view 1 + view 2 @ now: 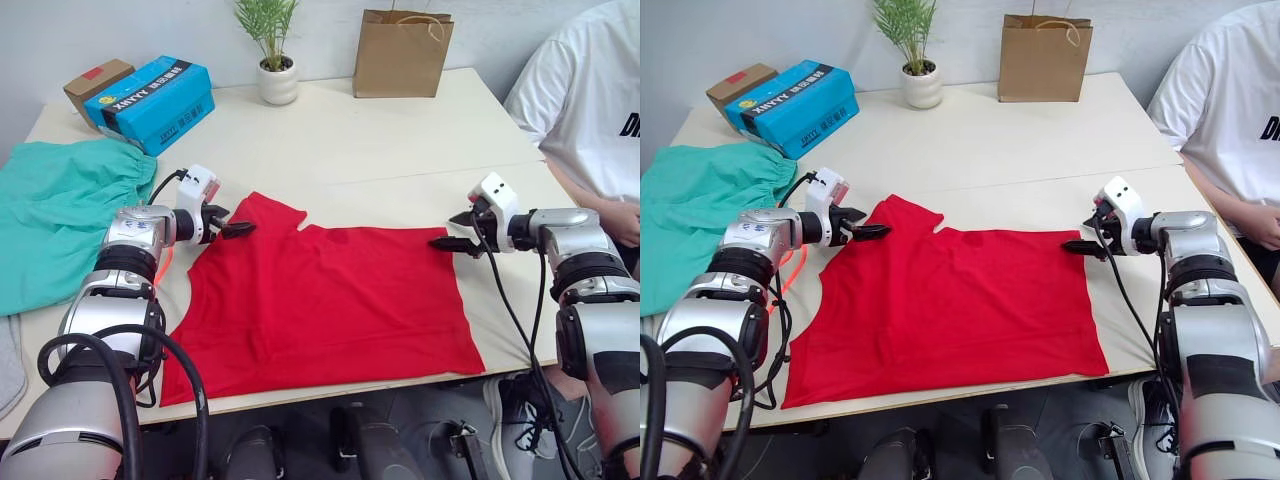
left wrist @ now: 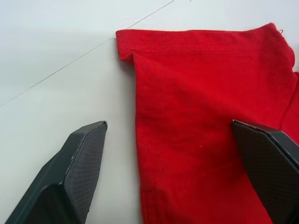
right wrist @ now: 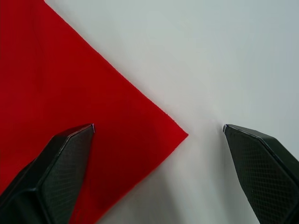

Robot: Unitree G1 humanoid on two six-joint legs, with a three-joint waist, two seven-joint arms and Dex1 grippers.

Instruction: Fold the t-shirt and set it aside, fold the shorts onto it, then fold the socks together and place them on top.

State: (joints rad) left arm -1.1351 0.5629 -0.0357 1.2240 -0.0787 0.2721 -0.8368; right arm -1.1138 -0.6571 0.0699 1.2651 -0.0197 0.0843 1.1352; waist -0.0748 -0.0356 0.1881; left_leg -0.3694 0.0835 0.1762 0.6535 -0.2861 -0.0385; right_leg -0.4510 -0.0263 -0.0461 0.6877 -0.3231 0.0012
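two grippers sit at opposite far corners of the t-shirt (image 1: pixel 330 300), which lies spread flat on the table (image 1: pixel 400 140), near its front edge. the left gripper (image 1: pixel 228 222) is at the sleeve corner with its fingers spread wide and holding nothing; one finger (image 2: pixel 77 172) is over bare table and the other over red cloth, so the sleeve edge runs between them. the right gripper (image 1: pixel 459 230) is at the other far corner, also wide open and empty, one finger (image 3: pixel 56 168) above the cloth and the other above the table, the corner's tip between them. the shorts (image 1: pixel 55 215) lie bunched at the table's left side, apart from the shirt. farther back stand a blue box (image 1: pixel 150 100), a small plant pot (image 1: pixel 278 82) and a paper bag (image 1: pixel 402 52). a person (image 1: pixel 590 110) in a white shirt sits at the right.
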